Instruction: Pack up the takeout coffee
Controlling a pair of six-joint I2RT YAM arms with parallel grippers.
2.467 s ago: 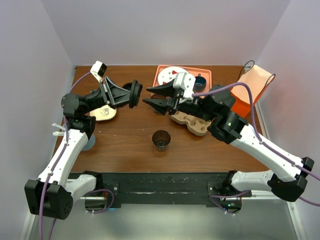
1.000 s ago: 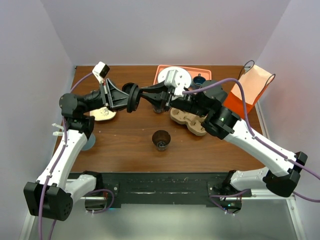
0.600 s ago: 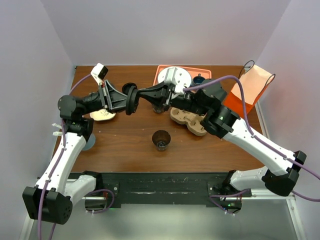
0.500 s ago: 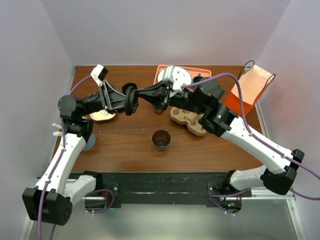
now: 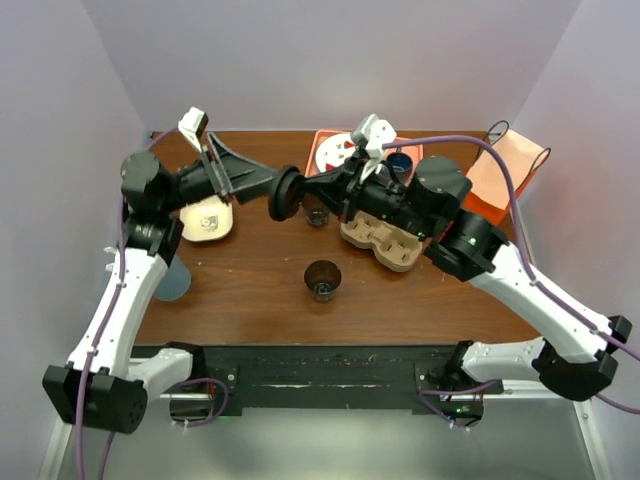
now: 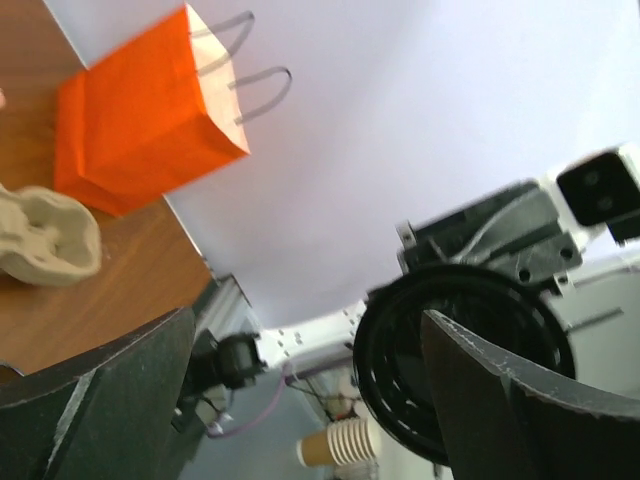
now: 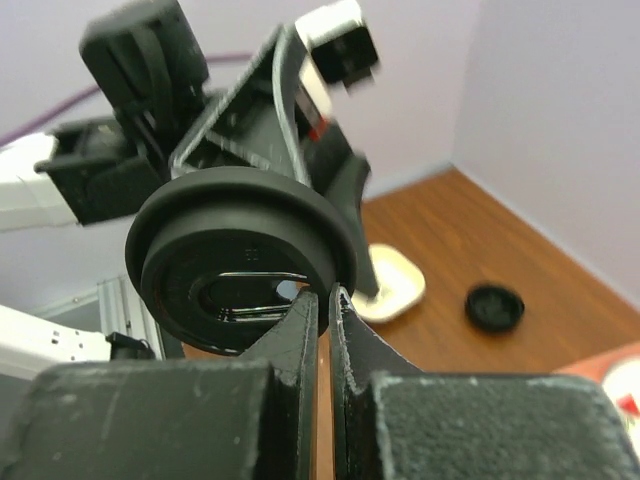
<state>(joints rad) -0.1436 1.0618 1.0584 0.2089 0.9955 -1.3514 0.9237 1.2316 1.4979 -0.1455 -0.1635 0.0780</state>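
**Lid passes to the right claw; cup stands uncovered below**

The brown wood-grain tabletop [image 5: 250, 290] carries an orange paper bag [image 5: 505, 175] with looped handles at its right edge. A lumpy moulded-pulp cup carrier [image 5: 385, 245] lies right of centre. The takeout coffee cup [image 5: 322, 279], small, round and dark brown, stands upright and uncovered near the front middle. The lid [image 5: 286, 193] is a matte black disc with a raised rim and an oval recess in its face. It hangs on edge in the air between the two arms.

The right claw [image 7: 322, 292] is pinched tight on the lid's rim, its fingers almost meeting. The left claw [image 6: 308, 320] is spread wide and holds nothing. The lid sits just off one of its fingers, and the wrist view does not show whether that finger touches it. The cup is on the tabletop below the lid and nearer the front edge, well apart from both claws.

Half a second ago both claws were closed on the lid. The left one has now let go, and the lid has shifted a little to the right. The cup has not moved.
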